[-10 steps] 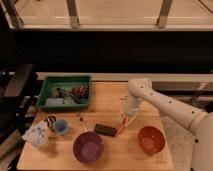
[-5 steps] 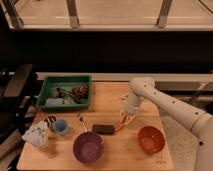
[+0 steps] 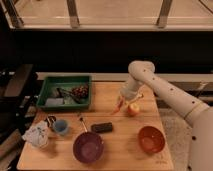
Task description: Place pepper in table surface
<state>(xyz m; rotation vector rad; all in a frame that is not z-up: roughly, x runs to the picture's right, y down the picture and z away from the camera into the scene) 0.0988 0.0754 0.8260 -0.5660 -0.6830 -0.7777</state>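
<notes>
My gripper (image 3: pixel 126 99) is over the far right part of the light wooden table surface (image 3: pixel 120 142), at the end of the white arm that reaches in from the right. It is shut on the pepper (image 3: pixel 119 106), a slim orange-red vegetable that hangs tilted down and to the left, its tip well above the tabletop. A round yellow-orange fruit (image 3: pixel 133 109) lies just right of the pepper.
A green tray (image 3: pixel 51 83) with several items stands at the back left. An orange bowl (image 3: pixel 151 139) is at the front right and a purple bowl (image 3: pixel 88 147) at the front middle. A black block (image 3: pixel 102 127), a blue cup (image 3: pixel 61 127) and a white crumpled bag (image 3: pixel 37 135) lie nearby.
The gripper has moved toward the far side of the table with the pepper, which now hangs tilted beside the round fruit instead of nearer the black block.
</notes>
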